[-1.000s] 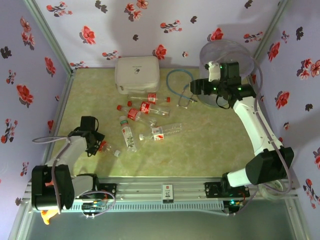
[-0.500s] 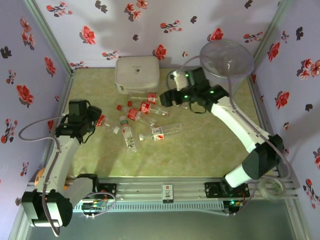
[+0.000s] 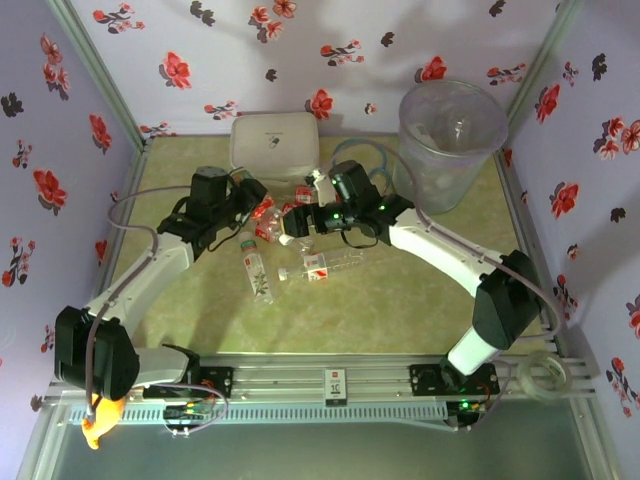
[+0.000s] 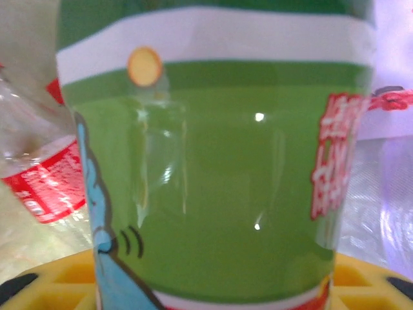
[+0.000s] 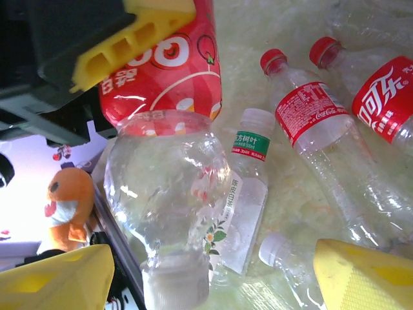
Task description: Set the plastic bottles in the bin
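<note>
Held bottle (image 5: pixel 164 168): clear, with a red-and-green label and a white cap, lifted off the bench (image 3: pixel 400 300) at centre-left of the overhead picture.
Left end effector (image 3: pixel 252 203): clamped tight round the held bottle's labelled middle. Its yellow finger pads (image 4: pixel 51 287) show at the foot of its own wrist view, with the label right up against the lens.
Right end effector (image 3: pixel 290 226): jaws spread wide with nothing in them, just beside the left one and facing it.
Long axis: it runs from the left grip toward the right end effector, cap end first. In the right wrist view the cap hangs low and centre between the two yellow fingers. I cannot tell whether it is inside the gap or short of it.
Bin (image 3: pixel 425 175): upright in the upper right of the overhead picture, well apart from both end effectors and on the right arm's side.
Nearer arm: the right, by my reckoning. This looks like a hand-over, with the right needing to close on the clear cap end before the left lets go.
Loose bottles (image 5: pixel 310 116): lying flat on the bench under the two arms, near the white case (image 3: pixel 275 145), yet to be collected.
</note>
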